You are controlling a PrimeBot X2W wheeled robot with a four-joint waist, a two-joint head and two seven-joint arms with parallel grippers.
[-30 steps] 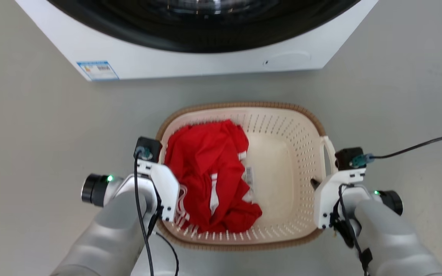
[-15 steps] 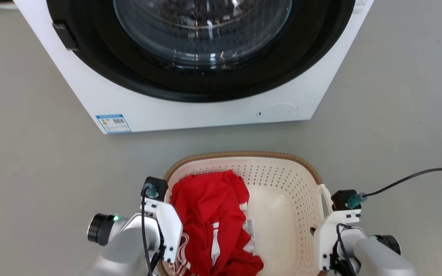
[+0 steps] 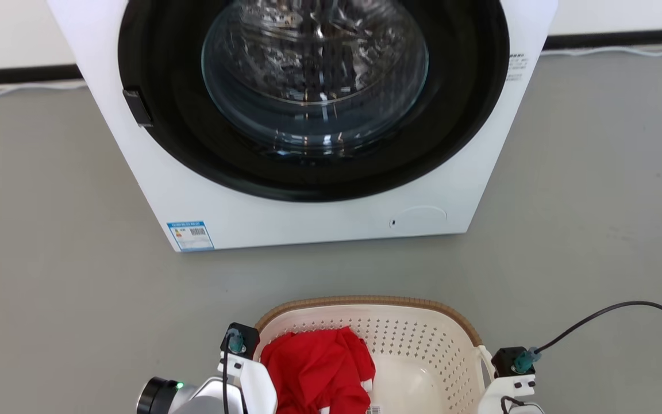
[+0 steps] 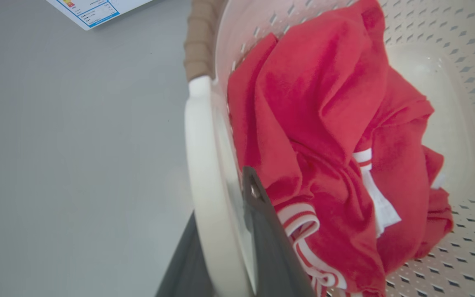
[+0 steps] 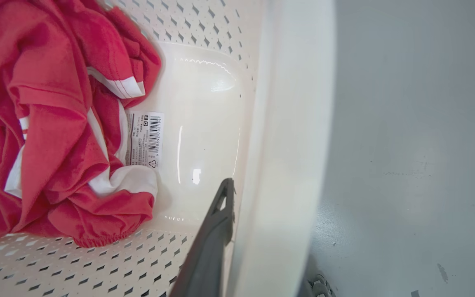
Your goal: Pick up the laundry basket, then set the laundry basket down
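The laundry basket, cream-white and perforated with a brown woven rim, sits at the bottom of the head view in front of the washing machine. My left gripper is shut on its left white loop handle, one dark finger inside the basket and one outside. My right gripper is shut on the right handle the same way, its inner finger against the wall. A crumpled red garment with white trim lies in the basket's left half.
A white front-loading washing machine with a dark round door stands just beyond the basket on grey floor. A black cable runs right from my right wrist. A wall with a dark baseboard lies behind.
The head camera has swung upward: the washing machine's door has come into view and the basket and both wrists have slid to the bottom edge. Both grips on the handles are unchanged.
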